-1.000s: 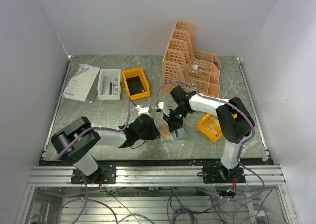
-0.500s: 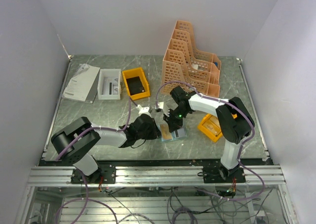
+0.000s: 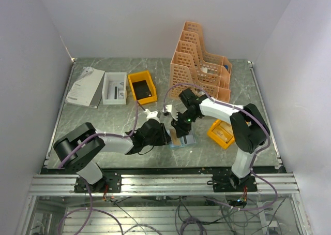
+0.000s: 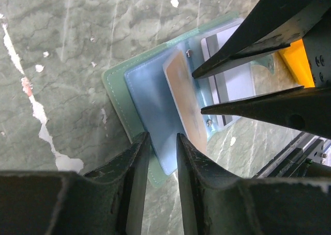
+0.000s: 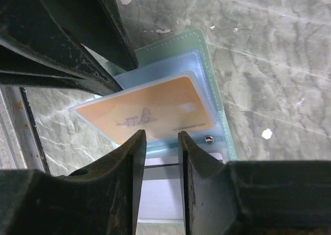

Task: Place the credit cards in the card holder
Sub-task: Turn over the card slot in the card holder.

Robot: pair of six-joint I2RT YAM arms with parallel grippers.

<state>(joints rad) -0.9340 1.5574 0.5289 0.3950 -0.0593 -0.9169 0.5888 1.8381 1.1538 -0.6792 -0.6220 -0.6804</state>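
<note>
The grey-green card holder [image 3: 186,141] lies open on the table, its blue sleeves [image 4: 147,98] fanned up. A tan-orange credit card [image 5: 150,113] sits partly inside a translucent sleeve and also shows in the left wrist view [image 4: 183,95]. A white card [image 5: 163,193] lies in the pocket beneath. My right gripper [image 5: 161,139] has its jaws narrowly apart, tips at the orange card's near edge and holding nothing. My left gripper [image 4: 163,142] has its jaws narrowly apart over the blue sleeve's corner, not pinching it. Both grippers, left [image 3: 164,136] and right [image 3: 178,127], meet at the holder.
An orange bin [image 3: 221,133] holding more cards sits right of the holder. A yellow bin [image 3: 142,87], a white box [image 3: 115,88] and white papers [image 3: 85,86] lie at the back left. A peach file rack [image 3: 199,61] stands at the back.
The left gripper has crept slightly right toward the holder. The right gripper has shifted a little, and the orange card stands more tilted up in its sleeve.
</note>
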